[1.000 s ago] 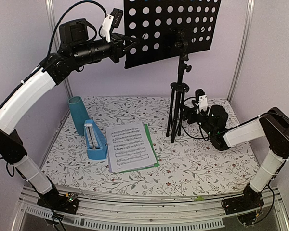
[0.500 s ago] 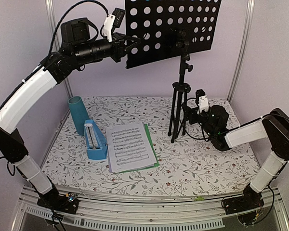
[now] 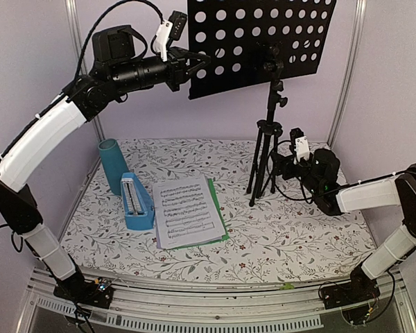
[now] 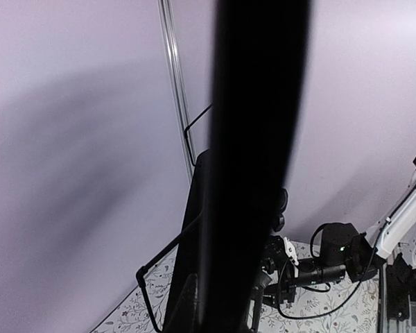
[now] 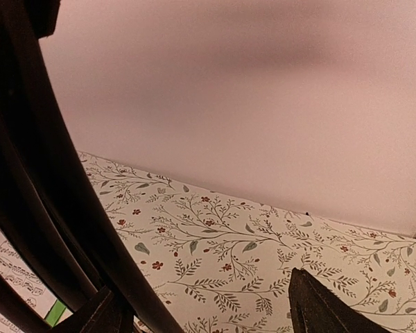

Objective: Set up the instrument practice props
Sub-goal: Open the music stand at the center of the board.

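While at desk [image 3: 218, 82] edge, left hand [image 3: 194, 67].

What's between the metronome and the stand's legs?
Top view: the sheet-music pages lie flat beside the metronome, then bare cloth up to the stand's legs.

Upright black stand [image 3: 272, 66], flat pages [image 3: 186, 211], blue metronome [image 3: 135, 205]

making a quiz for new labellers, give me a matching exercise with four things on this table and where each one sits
1 music stand
2 metronome
3 sheet-music pages
4 teal cup

a lying flat, in the middle
b upright, farthest left
c tallest, right of the pages
d between cup and pages

Pairs: 1-c, 2-d, 3-a, 4-b
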Motion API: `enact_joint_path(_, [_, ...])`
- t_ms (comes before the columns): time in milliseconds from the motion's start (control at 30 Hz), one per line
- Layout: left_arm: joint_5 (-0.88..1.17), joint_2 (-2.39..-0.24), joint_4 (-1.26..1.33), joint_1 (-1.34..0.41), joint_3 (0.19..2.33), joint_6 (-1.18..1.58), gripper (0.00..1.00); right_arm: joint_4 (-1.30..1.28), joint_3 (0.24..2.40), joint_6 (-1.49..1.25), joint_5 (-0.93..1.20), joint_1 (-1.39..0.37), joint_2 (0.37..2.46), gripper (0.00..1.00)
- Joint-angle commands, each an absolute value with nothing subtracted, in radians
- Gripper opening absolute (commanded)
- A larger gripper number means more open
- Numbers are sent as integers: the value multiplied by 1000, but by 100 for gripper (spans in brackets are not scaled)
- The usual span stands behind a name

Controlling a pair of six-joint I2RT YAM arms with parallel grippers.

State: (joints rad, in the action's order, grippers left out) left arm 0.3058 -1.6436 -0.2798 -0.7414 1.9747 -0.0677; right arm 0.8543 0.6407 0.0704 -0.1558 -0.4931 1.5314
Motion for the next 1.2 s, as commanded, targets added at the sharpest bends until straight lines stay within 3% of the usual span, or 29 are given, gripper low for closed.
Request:
enact_joint_path(0, [275, -1634, -192, -741, 2039, -40, 0, 729, 675, 51, -183, -393, 1511, 78])
enact_joint_path(533, [249, -1742, -232, -741, 2152, -105, 0, 529, 800, 5, 70, -336, 1530, 77])
enact_joint_path(1167, [263, -1813, -275, -723, 2205, -139, 0, 260, 991, -126, 225, -337, 1523, 76])
